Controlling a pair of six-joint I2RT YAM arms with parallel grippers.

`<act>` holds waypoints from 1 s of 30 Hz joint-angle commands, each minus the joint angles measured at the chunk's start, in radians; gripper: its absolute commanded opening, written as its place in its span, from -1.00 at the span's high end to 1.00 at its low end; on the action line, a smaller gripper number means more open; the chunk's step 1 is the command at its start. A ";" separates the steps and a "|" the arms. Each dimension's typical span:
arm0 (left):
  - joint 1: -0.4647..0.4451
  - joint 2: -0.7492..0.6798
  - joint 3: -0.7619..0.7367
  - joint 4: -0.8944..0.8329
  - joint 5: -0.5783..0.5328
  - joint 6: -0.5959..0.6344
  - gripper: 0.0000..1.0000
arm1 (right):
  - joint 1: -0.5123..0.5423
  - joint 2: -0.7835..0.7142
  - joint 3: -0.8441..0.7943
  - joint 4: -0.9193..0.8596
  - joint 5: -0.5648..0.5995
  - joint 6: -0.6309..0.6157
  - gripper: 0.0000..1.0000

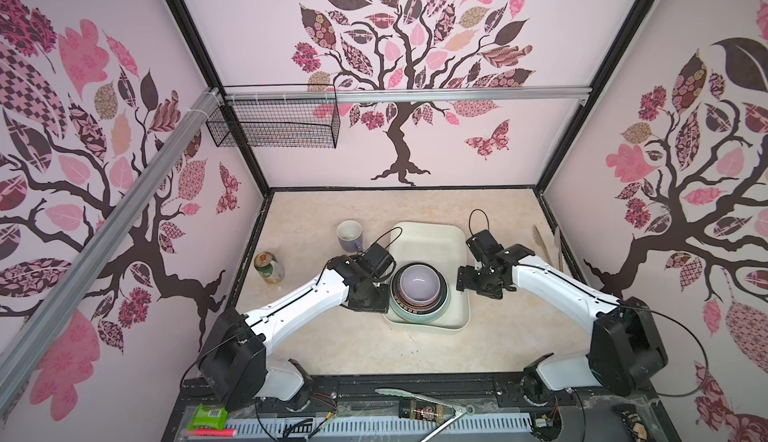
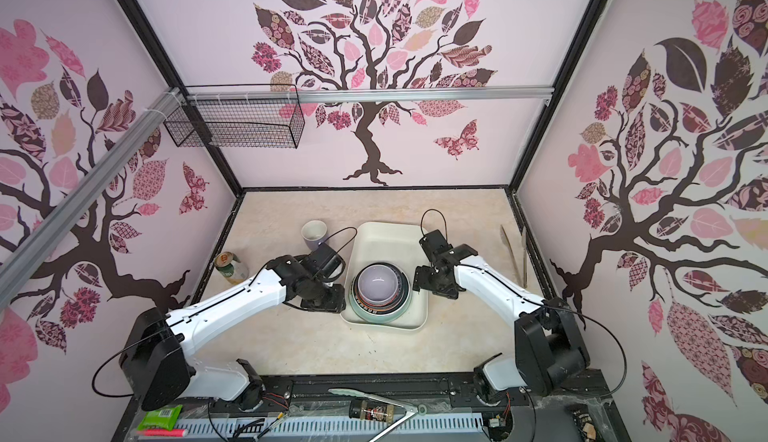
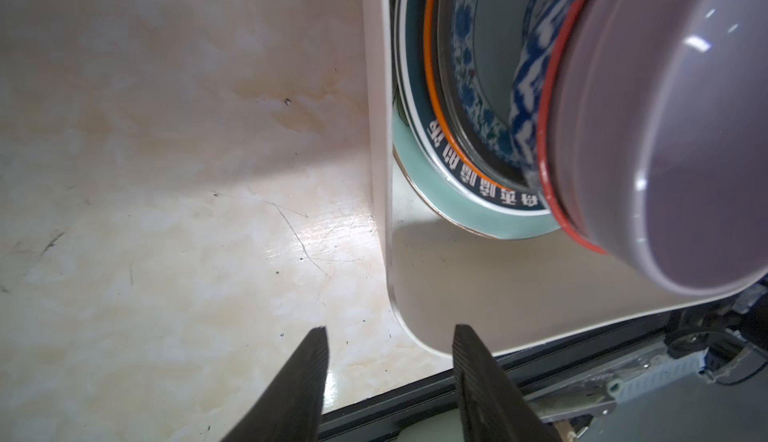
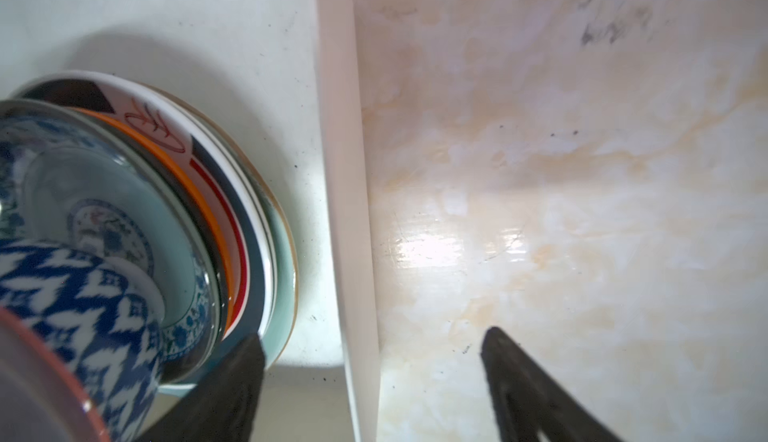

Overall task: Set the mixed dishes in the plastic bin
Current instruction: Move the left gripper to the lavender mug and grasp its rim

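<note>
The cream plastic bin [image 1: 432, 244] holds a stack of dishes at its near end. A mint-green plate [image 1: 415, 317] lies lowest, with dark, orange-rimmed and blue-flowered plates on it. On top sits a lavender bowl, nested in a red-rimmed bowl [image 1: 417, 284]. The lavender mug [image 1: 349, 234] stands upright on the table, outside the bin's far left corner. My left gripper [image 3: 390, 334] is open beside the bin's left wall [image 3: 380, 128], near its front corner. My right gripper [image 4: 370, 340] is open astride the right wall [image 4: 345, 170]; one finger [image 4: 241, 369] reaches the plate edge [image 4: 286, 286].
A green drink can [image 1: 269, 267] stands at the table's left edge. Two long wooden utensils [image 1: 548, 244] lie along the right edge. A black wire basket [image 1: 274, 122] hangs on the back rail. Tongs [image 1: 424, 402] and oddments lie on the front ledge.
</note>
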State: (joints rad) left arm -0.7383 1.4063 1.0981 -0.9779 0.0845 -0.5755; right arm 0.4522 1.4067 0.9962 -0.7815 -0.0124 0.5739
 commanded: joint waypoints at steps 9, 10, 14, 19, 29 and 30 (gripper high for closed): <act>0.401 0.126 0.356 -0.074 -0.033 0.148 -0.38 | -0.002 -0.023 0.158 -0.149 0.101 -0.048 -0.99; 0.438 0.162 0.376 -0.059 -0.025 0.152 -0.37 | -0.001 -0.027 0.165 -0.150 0.094 -0.050 -0.99; 0.524 0.321 0.487 -0.045 -0.015 0.151 -0.32 | -0.002 -0.047 0.175 -0.128 0.049 -0.069 -0.99; 0.560 0.474 0.605 -0.039 -0.038 0.143 -0.33 | -0.001 -0.054 0.197 -0.145 0.038 -0.089 -0.99; 0.619 0.684 0.768 -0.049 0.028 0.128 -0.32 | -0.003 -0.059 0.142 -0.118 0.012 -0.089 -0.99; 0.619 0.699 0.773 -0.046 0.038 0.126 -0.32 | -0.006 -0.053 0.141 -0.118 0.010 -0.094 -0.99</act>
State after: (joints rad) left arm -0.1154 2.0708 1.8156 -1.0176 0.0879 -0.4458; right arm 0.4515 1.3697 1.1450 -0.8925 0.0067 0.4927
